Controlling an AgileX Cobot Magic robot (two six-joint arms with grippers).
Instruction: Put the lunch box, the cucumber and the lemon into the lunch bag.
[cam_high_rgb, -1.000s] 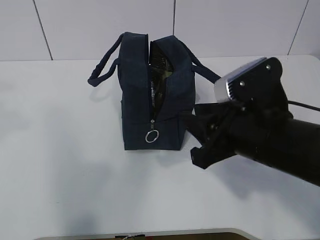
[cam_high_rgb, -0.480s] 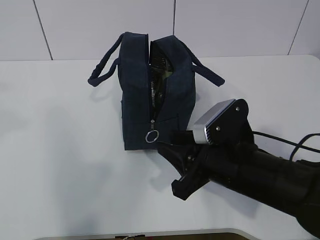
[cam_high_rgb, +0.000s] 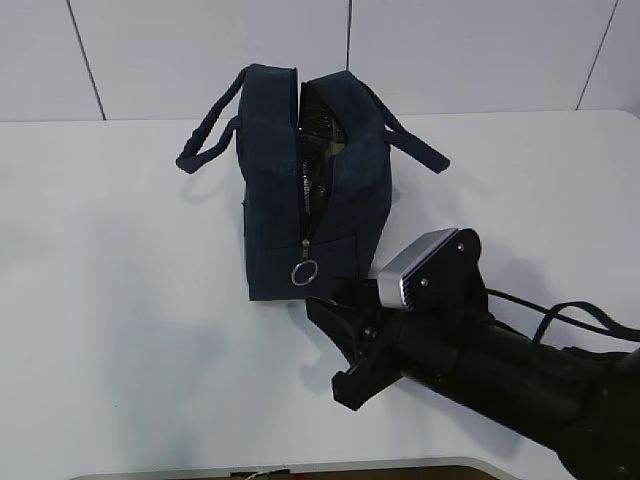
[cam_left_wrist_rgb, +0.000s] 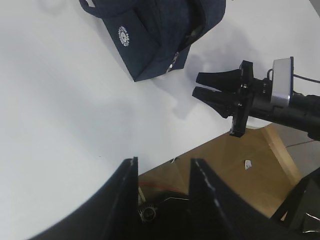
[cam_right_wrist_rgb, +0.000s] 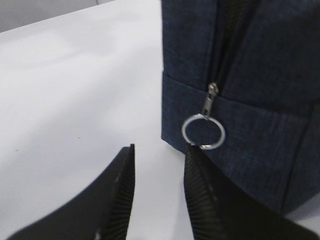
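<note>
The dark navy lunch bag (cam_high_rgb: 270, 190) stands upright on the white table, its top gaping open. Its zipper's metal ring pull (cam_high_rgb: 304, 272) hangs low on the near end face. My right gripper (cam_high_rgb: 328, 350) is open and empty, low over the table just in front of that end. In the right wrist view the ring pull (cam_right_wrist_rgb: 203, 132) lies just above my right finger (cam_right_wrist_rgb: 200, 180), apart from it, with the gripper (cam_right_wrist_rgb: 160, 150) beside the bag (cam_right_wrist_rgb: 260, 75). My left gripper (cam_left_wrist_rgb: 164, 162) is open and empty, high above the table's front edge. Lunch box, cucumber and lemon are not visible.
The white table (cam_high_rgb: 120, 300) surrounds the bag. The bag's two looped handles (cam_high_rgb: 205, 140) droop to either side. The left wrist view shows the bag (cam_left_wrist_rgb: 150, 35), my right arm (cam_left_wrist_rgb: 260, 97) and the brown floor beyond the table's edge (cam_left_wrist_rgb: 240, 170).
My right arm has come down and to the left, from beside the bag's right side to low in front of its near end by the ring pull. The bag has not moved.
</note>
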